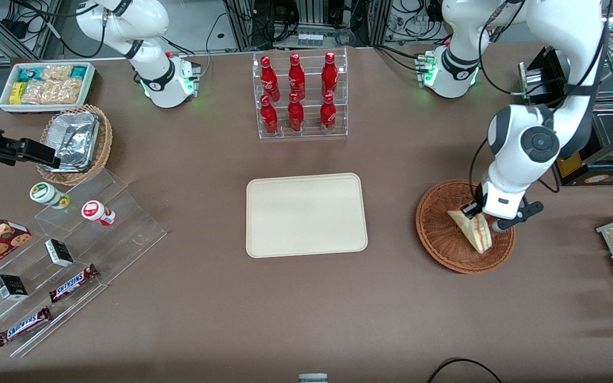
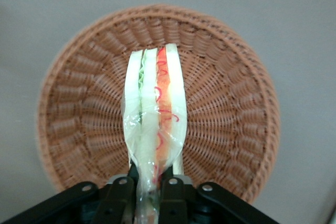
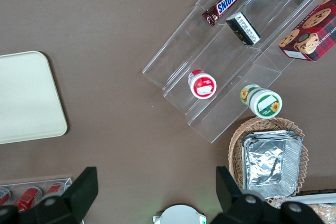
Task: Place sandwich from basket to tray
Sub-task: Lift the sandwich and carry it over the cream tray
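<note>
My gripper (image 1: pixel 481 217) was clamped on the one plastic-wrapped triangular white-bread sandwich (image 1: pixel 474 230), over the round reddish-brown wicker basket (image 1: pixel 439 234) toward my end of the brown table (image 1: pixel 306 319). One cream rectangular tray (image 1: pixel 305 215) lay mid-table, bare. Six red bottles (image 1: pixel 297 93) stood racked; two bars (image 1: pixel 46 303) read SNICKERS.

The gripper (image 2: pixel 147 184) is clamped on one end of the sandwich (image 2: pixel 156 119), which stretches straight out from the fingers (image 2: pixel 122 195), filling edge toward the camera. The basket (image 2: pixel 220 103) lies beneath the sandwich, past the fingertips.
</note>
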Controlling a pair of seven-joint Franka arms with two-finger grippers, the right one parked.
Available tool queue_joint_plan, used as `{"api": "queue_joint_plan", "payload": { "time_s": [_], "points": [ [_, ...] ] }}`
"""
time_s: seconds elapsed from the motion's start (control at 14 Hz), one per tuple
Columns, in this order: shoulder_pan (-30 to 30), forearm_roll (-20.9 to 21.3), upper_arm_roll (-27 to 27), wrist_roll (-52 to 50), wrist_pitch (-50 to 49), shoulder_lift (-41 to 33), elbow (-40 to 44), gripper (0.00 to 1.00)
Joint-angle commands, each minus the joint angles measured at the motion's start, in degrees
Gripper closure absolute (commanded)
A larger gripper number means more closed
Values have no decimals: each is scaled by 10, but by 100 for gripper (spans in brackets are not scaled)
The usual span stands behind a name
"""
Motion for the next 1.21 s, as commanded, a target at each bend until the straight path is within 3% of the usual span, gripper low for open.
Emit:
{"api": "queue_joint_plan", "payload": {
  "time_s": [0.0, 0.36, 0.64, 1.14],
  "points": [
    [-41, 13, -8, -14, -106, -13, 88, 100],
    [-152, 8, -15, -66, -156, 36, 195, 100],
    [-244, 9, -14, -132, -156, 129, 286, 100],
    [-354, 12, -14, -140, -148, 268, 390, 100]
  ]
}}
